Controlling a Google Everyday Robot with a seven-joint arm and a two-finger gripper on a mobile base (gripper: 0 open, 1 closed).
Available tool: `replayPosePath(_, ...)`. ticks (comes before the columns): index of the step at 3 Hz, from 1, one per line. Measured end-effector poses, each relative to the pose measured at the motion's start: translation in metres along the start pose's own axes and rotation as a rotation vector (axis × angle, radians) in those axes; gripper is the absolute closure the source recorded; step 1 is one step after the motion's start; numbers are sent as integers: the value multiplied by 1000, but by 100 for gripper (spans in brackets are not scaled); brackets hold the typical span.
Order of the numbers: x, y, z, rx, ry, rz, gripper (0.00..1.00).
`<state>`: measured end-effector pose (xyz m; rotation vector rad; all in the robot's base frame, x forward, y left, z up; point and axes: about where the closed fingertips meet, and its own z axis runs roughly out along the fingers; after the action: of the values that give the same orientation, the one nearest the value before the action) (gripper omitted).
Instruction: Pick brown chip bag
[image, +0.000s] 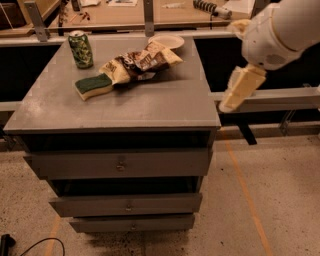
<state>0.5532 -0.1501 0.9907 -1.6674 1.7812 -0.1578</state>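
Note:
The brown chip bag (142, 62) lies crinkled on the back middle of the grey cabinet top (145, 107), dark brown in the middle with tan-yellow ends. My gripper (231, 100) hangs from the white arm (280, 30) at the right, off the cabinet's right edge and well above its top. It holds nothing that I can see. It is well to the right of the bag and a little nearer the front.
A green can (81, 49) stands at the back left. A green-and-yellow sponge (94, 86) lies just left of the bag, and a white plate (166, 41) sits behind it. The cabinet has three drawers (120, 164). A wooden workbench (125, 12) runs behind.

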Motion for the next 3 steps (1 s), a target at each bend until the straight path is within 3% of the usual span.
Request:
replayPosePath(1,-26,-55,55,-7,-132,67,0)
replayPosePath(2,-37,-83,61,19,-178,71,0)
replayPosePath(3,-37,-83,60,21,-178,71,0)
